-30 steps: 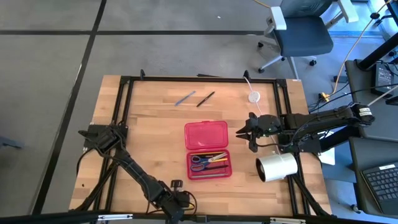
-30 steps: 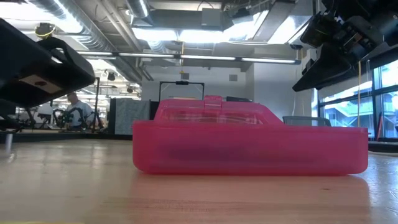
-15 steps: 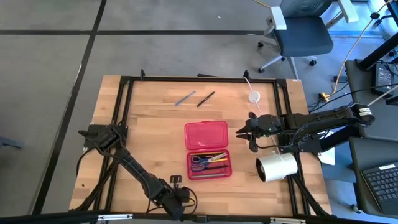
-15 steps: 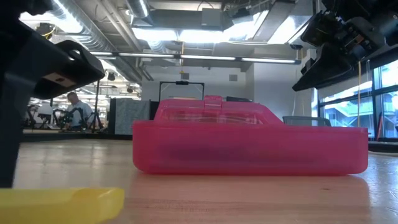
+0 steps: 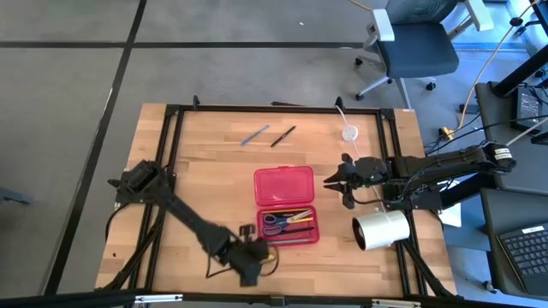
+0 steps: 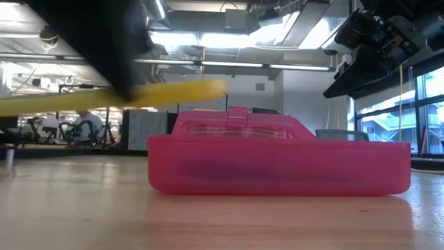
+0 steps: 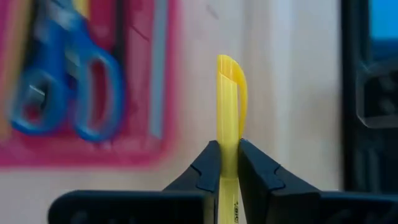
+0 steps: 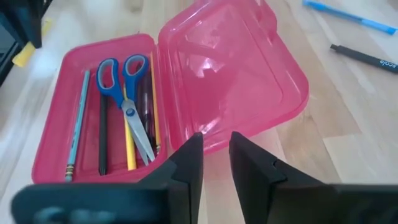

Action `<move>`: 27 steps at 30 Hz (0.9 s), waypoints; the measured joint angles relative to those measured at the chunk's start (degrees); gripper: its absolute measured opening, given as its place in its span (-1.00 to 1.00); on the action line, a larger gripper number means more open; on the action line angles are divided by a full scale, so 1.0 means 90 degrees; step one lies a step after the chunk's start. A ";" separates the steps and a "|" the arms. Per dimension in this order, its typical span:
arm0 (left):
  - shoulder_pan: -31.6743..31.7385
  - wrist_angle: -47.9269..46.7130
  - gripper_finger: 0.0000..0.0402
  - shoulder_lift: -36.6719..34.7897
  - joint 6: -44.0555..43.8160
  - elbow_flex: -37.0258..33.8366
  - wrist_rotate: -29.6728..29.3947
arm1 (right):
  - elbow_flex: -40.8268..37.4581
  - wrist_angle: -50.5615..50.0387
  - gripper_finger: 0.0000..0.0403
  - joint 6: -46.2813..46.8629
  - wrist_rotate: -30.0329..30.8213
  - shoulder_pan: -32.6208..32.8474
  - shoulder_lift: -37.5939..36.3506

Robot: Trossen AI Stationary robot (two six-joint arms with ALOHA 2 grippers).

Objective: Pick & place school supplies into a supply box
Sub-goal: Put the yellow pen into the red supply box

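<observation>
Left tool [image 7: 227, 163] clamps a yellow pen [image 7: 231, 102] beside the red box [image 5: 286, 205].

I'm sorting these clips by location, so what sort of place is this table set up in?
Probably a robotics lab or open workshop: the low view shows exposed ceiling ducts and strip lights above distant workbenches, and the high view shows an office chair and a keyboard beside the wooden table.

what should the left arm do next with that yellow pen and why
Probably carry it sideways over the open tray of the supply box and lower it in. The left gripper is shut on the yellow pen, lifted off the table beside the box, whose lid lies open with scissors and pencils already inside.
</observation>
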 joint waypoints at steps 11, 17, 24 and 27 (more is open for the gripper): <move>0.1740 0.0917 -0.86 -0.0130 0.1463 0.0010 0.0911 | 0.0143 0.0099 -0.58 -0.0014 -0.0003 -0.0179 0.0000; 0.2365 0.1363 -0.85 -0.0129 0.1629 0.0017 0.1300 | 0.0143 0.0057 -0.58 -0.0031 -0.0008 -0.0205 0.0000; 0.2583 0.1385 -0.83 0.0221 0.1622 0.0017 0.1704 | 0.0143 0.0030 -0.58 -0.0190 -0.0016 -0.0205 0.0000; 0.2591 0.1418 -0.83 0.0360 0.1593 0.0017 0.1708 | 0.0143 -0.0008 -0.58 -0.0361 -0.0017 -0.0203 0.0000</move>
